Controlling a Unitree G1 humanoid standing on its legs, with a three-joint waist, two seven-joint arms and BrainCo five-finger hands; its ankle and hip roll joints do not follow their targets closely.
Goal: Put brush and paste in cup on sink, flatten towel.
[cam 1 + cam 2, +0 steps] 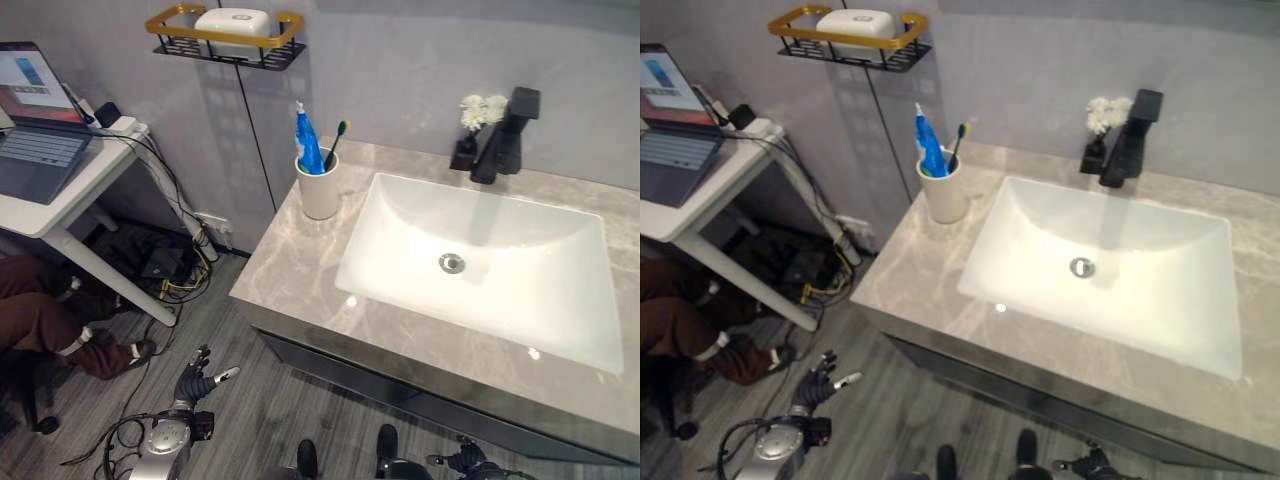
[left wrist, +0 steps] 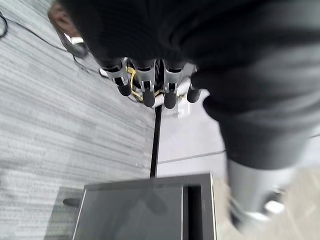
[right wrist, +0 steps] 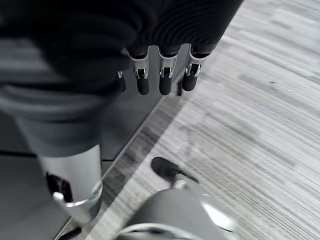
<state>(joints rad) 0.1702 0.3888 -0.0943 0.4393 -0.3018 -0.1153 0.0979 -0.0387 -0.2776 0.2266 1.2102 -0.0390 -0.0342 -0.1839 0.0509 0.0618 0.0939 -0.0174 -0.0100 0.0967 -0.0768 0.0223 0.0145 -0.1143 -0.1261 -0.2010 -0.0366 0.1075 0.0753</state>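
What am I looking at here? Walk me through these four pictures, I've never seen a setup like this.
This is a humanoid robot standing in front of a bathroom sink. Two pictures come from cameras in its head, looking down; they show the same scene from slightly different spots. The other two come from cameras on its wrists, looking along each hand at the floor.

On the counter, left of the basin, stands a white cup holding a blue paste tube and a brush. A black faucet sits behind the basin, and a wall rack hangs above.

The left hand hangs low over the floor, fingers relaxed and empty. The right hand is also down by the floor, fingers straight, holding nothing. I can't find a towel.

At far left a person sits by a desk with a laptop.
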